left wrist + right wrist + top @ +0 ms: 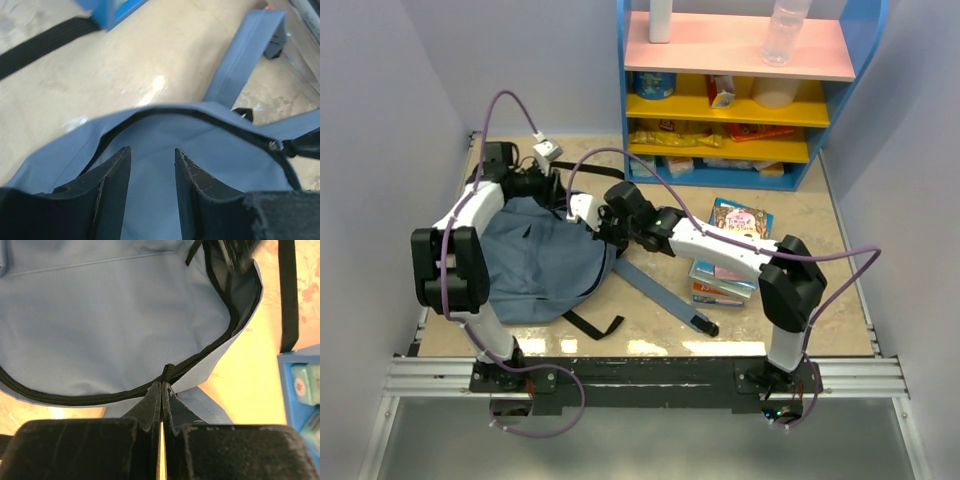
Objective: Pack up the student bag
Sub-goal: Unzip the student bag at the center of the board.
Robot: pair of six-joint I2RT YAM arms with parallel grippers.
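Bag: the student bag [545,270] is a soft, rounded backpack of grey-blue woven fabric, slumped flat with its mouth gaping.
Outer panel: the grey-blue outer panel is smooth, with one stitched seam running across it.
Zip edge: a black toothed zip edge [100,397] curves around the bag's mouth.
Straps: a flat padded grey-blue shoulder strap [665,292] trails out from the bag's right side; a thin black webbing strap [592,325] loops at the bag's near edge.
Left gripper: the left gripper [152,160] is at the bag's far rim with its matte black fingers [117,180] spread apart. Grey-blue outer fabric shows in the gap, and the rim arcs just beyond the tips. Whether the fingers touch the fabric I cannot tell.
Right gripper: the right gripper [162,387] is at the bag's right rim with its worn black fingers pressed together and the tips touching the zip edge. Whether fabric is caught between them I cannot tell.
Books: a stack of glossy colourful books [735,250] lies right of the bag, beyond the shoulder strap.
Shelf: a blue-framed shelf unit [623,90] with pink and yellow boards stands beyond the bag.
Table: a mottled beige table [820,230] lies under the bag.
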